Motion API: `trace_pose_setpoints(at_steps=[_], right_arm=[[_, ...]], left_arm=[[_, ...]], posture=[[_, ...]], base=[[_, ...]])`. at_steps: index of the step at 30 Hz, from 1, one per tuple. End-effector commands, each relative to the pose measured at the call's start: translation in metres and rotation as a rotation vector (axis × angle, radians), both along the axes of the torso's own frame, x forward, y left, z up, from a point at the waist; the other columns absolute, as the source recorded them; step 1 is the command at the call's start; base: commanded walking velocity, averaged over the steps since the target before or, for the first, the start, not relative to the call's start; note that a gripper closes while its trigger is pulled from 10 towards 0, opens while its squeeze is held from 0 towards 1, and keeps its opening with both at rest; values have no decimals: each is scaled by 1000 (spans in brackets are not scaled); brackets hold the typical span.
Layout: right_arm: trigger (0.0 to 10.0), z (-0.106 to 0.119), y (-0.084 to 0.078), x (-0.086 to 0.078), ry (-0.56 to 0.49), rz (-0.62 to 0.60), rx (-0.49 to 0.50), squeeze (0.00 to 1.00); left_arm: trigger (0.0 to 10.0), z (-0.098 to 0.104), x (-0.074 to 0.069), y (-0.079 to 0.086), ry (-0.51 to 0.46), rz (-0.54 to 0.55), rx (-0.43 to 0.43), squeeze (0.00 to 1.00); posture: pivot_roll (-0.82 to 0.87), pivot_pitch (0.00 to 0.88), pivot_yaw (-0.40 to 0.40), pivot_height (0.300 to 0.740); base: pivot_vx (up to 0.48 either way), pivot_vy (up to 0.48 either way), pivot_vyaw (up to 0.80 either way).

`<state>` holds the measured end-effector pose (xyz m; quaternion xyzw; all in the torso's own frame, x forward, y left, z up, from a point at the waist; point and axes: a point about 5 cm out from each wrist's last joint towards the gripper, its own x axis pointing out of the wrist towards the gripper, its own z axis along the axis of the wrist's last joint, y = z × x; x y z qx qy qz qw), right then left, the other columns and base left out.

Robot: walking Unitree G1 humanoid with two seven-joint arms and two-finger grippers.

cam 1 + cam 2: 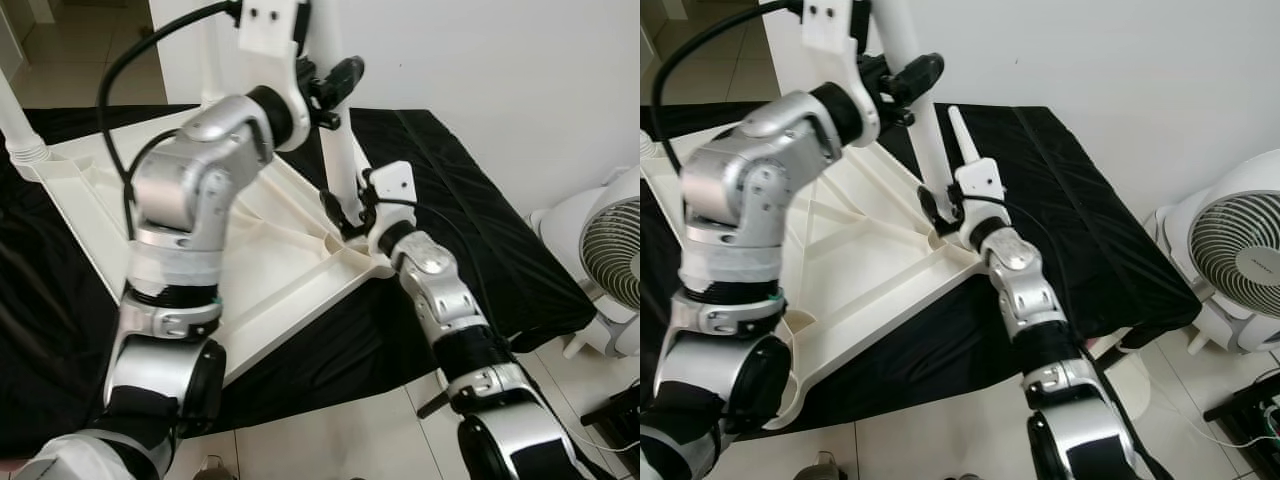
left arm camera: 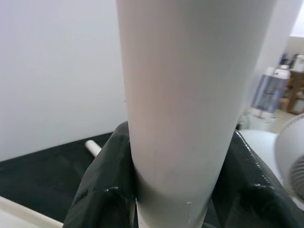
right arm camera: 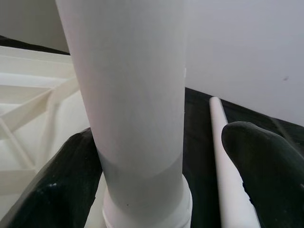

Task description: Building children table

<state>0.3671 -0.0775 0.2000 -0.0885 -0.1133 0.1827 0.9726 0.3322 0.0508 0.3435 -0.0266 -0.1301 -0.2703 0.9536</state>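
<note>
The white table top [image 1: 270, 270] lies upside down on a black cloth [image 1: 470, 240]. A white table leg [image 1: 335, 130] stands upright in its near right corner socket. My left gripper [image 1: 335, 85] is shut on the leg high up; its fingers [image 2: 104, 190] press both sides of the leg [image 2: 185, 109]. My right gripper [image 1: 940, 210] sits low at the leg's base, open: one of its fingers [image 3: 61, 190] lies against the leg [image 3: 133, 104], the other stands apart. A spare leg [image 1: 962, 135] lies on the cloth behind.
A white fan [image 1: 1230, 250] stands on the tiled floor to the right. Another leg [image 1: 15, 120] rises at the far left corner of the table top. A white wall runs close behind, and the cloth's edge hangs near my feet.
</note>
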Motion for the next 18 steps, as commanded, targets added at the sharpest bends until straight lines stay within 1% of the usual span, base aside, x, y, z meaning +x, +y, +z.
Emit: trace_pose_setpoints(at_steps=[1, 8, 10, 13, 18], right_arm=[[10000, -3, -4, 5, 9, -86, -26, 0], [10000, -3, 1, 6, -15, -129, -45, 0], [10000, -2, 4, 8, -35, -166, -50, 0], [10000, -2, 8, 8, -48, -176, -45, 0], [10000, 1, 14, 8, -96, -206, -76, 0]], left_arm=[[10000, 1, -3, -4, -12, 55, -6, 0], [10000, 3, -5, -9, -22, 50, -12, 0], [10000, 5, -6, -12, -31, 55, -14, 0], [10000, 7, -7, -15, -40, 53, -17, 0], [10000, 7, -9, -20, -49, 56, -28, 0]], posture=[[117, 30, -110, 740], [121, 34, -111, 740], [132, 39, -110, 740], [133, 39, -109, 740], [138, 36, -107, 740]], base=[[0, 0, 0], [0, 0, 0], [0, 0, 0], [0, 0, 0], [0, 0, 0]])
